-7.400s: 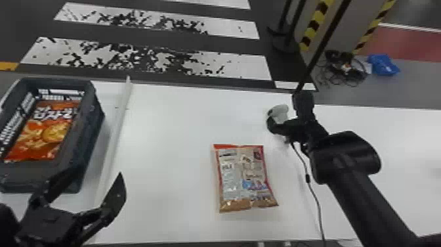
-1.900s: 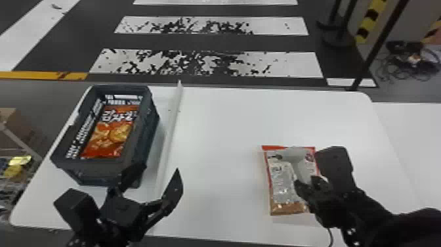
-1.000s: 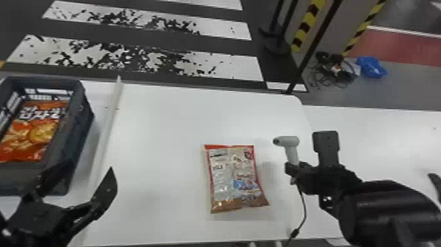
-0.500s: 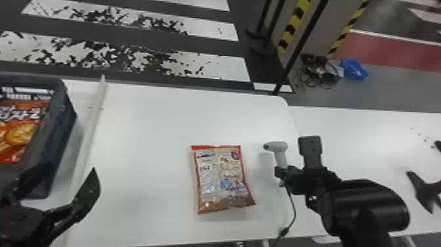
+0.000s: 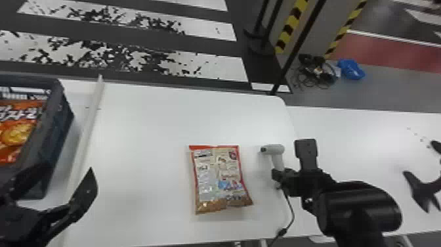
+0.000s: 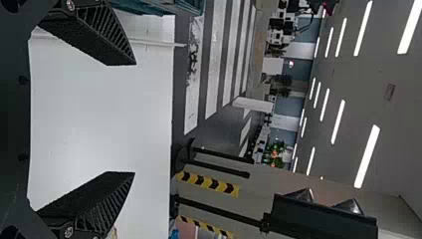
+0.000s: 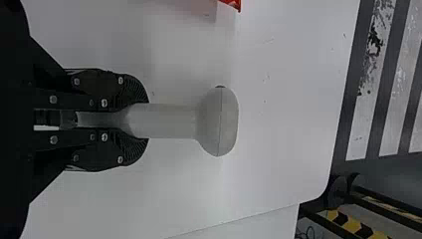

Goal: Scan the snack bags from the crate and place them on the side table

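My right gripper [image 5: 279, 179] is shut on the handle of a white scanner [image 5: 277, 150], held to the right of a snack bag [image 5: 220, 177] that lies back side up on the white table. In the right wrist view the same gripper [image 7: 142, 121] clasps the scanner [image 7: 219, 122], and a red corner of the bag [image 7: 233, 4] shows. At the lower left my left gripper [image 5: 54, 175] stands open beside the grey crate [image 5: 54, 131], which holds an orange snack bag [image 5: 18, 129]. The left wrist view shows that gripper [image 6: 134, 118] with nothing between its fingers.
A white bar [image 5: 87, 134] runs across the table between crate and bag. The scanner's cable [image 5: 291, 213] hangs to the table's front edge. To the right adjoins another white table [image 5: 354, 147], with a dark forked object [image 5: 423, 189] at its far right.
The head view has turned right, so the crate slides toward its left edge. Earlier the right gripper held the scanner over the bag; now it is off to the bag's right.
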